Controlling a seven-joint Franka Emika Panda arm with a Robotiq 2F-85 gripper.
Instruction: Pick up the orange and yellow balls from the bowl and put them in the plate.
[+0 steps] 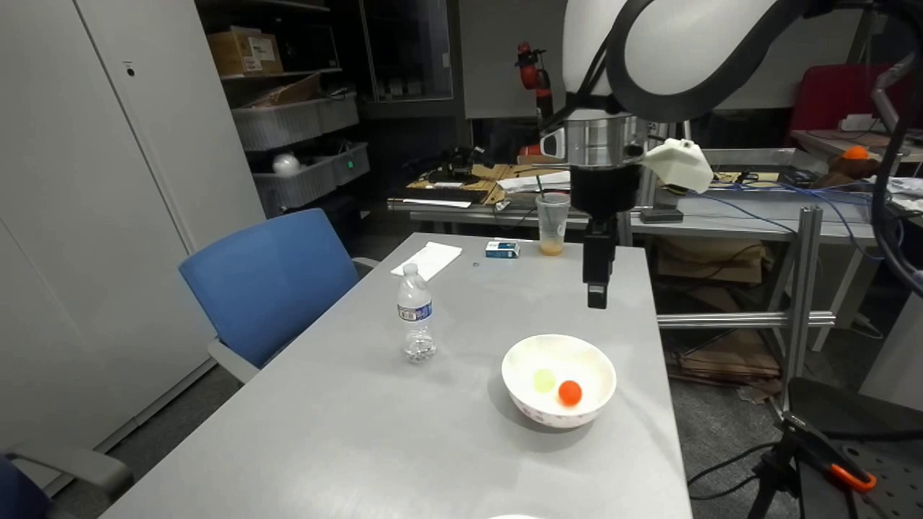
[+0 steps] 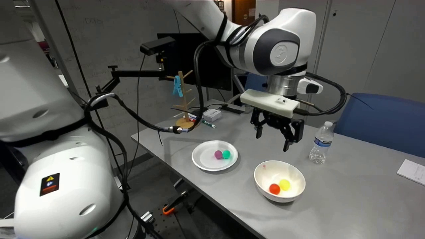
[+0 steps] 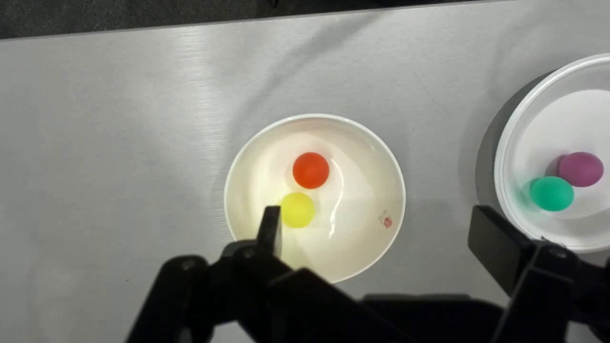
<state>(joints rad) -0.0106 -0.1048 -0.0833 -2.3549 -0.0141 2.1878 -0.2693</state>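
Orange ball (image 3: 310, 170), yellow ball (image 3: 297, 210) — both lie in the bowl (image 3: 362, 190), plate (image 2: 204, 156) nearby.

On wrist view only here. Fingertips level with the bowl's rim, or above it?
Observer: Above. In both exterior views the gripper hangs higher than the white bowl.
Operator: Anything standing nearby that my frame misses?
Observer: Yes, a clear plastic water bottle, upright on the gray table.
Operator: And what's cut off at my right edge?
Observer: The rest of the white plate. In an exterior view it shows whole, bearing just the purple ball and the green ball.
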